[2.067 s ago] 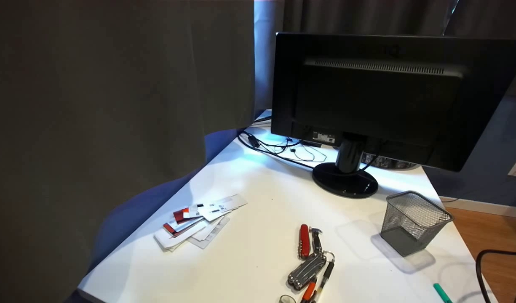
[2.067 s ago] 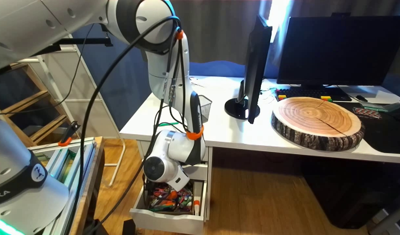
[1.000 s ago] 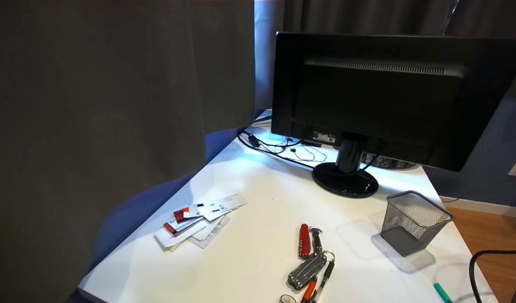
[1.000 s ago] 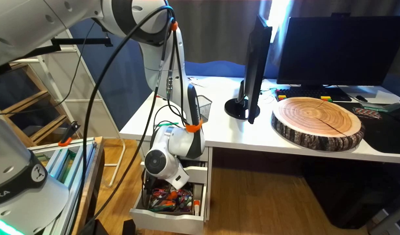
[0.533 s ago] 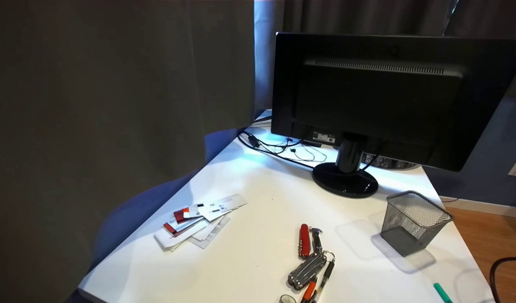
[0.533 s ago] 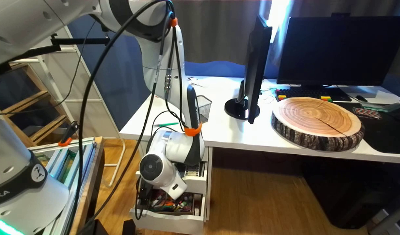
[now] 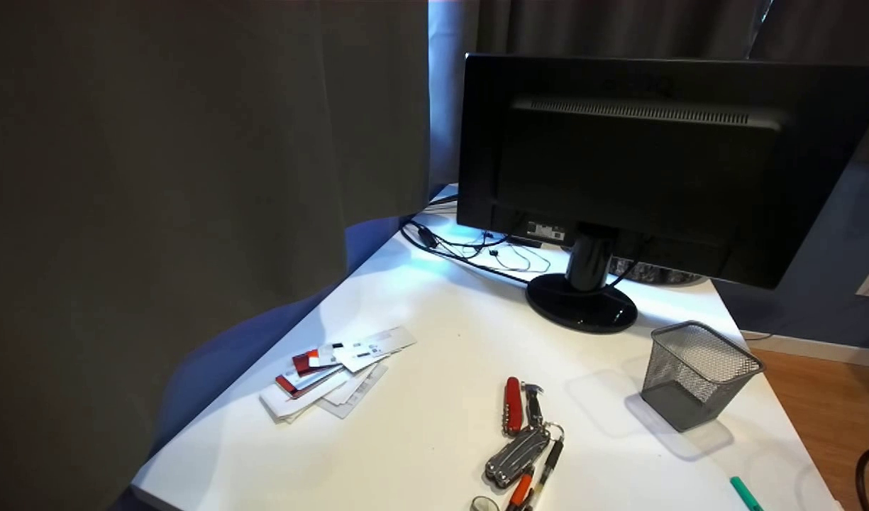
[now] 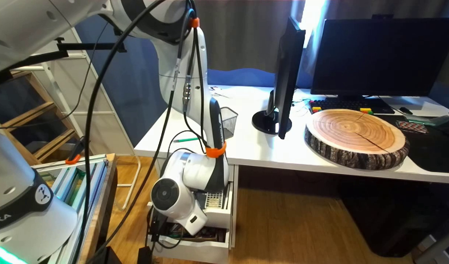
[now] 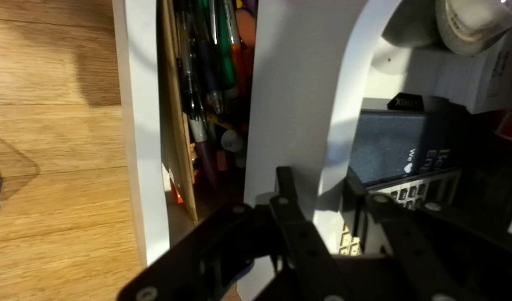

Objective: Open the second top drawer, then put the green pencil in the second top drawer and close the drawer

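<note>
Setting: looking like an office corner; the views are leaving unclear whether in a home or a workplace. A white desk [image 8: 246, 148] is bearing a wide monitor [image 8: 385, 55], a side-turned monitor [image 8: 288, 77] and a keyboard [image 8: 382, 106]. Printed papers [image 7: 337, 375] are lying and a grey mesh cup [image 7: 700, 380] is standing on it. Beneath, an upper open drawer [image 8: 220, 219] and a lower open drawer [image 8: 195, 253] are jutting out, the lower holding pens [image 9: 227, 58]. Curtains [image 8: 246, 36] are hanging behind; wooden flooring [image 8: 283, 220] is running underneath.
</note>
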{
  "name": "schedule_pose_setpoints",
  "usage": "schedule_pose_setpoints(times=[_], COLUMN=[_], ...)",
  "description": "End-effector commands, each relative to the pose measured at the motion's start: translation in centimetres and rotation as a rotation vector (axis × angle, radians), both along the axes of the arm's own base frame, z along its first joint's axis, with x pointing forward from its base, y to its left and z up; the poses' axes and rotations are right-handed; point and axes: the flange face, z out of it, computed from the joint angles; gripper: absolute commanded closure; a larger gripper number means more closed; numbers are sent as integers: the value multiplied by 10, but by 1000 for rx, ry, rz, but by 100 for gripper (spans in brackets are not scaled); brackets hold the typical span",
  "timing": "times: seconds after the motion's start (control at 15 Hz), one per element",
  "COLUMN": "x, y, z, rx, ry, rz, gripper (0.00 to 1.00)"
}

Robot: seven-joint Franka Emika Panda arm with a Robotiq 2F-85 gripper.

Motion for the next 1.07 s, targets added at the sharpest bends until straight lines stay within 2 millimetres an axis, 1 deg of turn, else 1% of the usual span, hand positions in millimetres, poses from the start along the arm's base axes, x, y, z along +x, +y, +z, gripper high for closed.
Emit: schedule_pose_setpoints(times=[0.0,0.27,0.4,0.47,0.53,0.73,0.93,1.0], x=[-5,-8,-9,-8,-7,-2,5,7], y=[-18,-28,-30,-30,-30,-33,-34,-33], z=[0,0,2,4,6,17,33,40], rx=[-38,-55,-56,-55,-56,-60,-56,-57], ry=[20,27,27,23,22,0,-21,-27], rz=[24,21,24,24,27,46,84,102], gripper=[89,89,89,65,45,26,3,1])
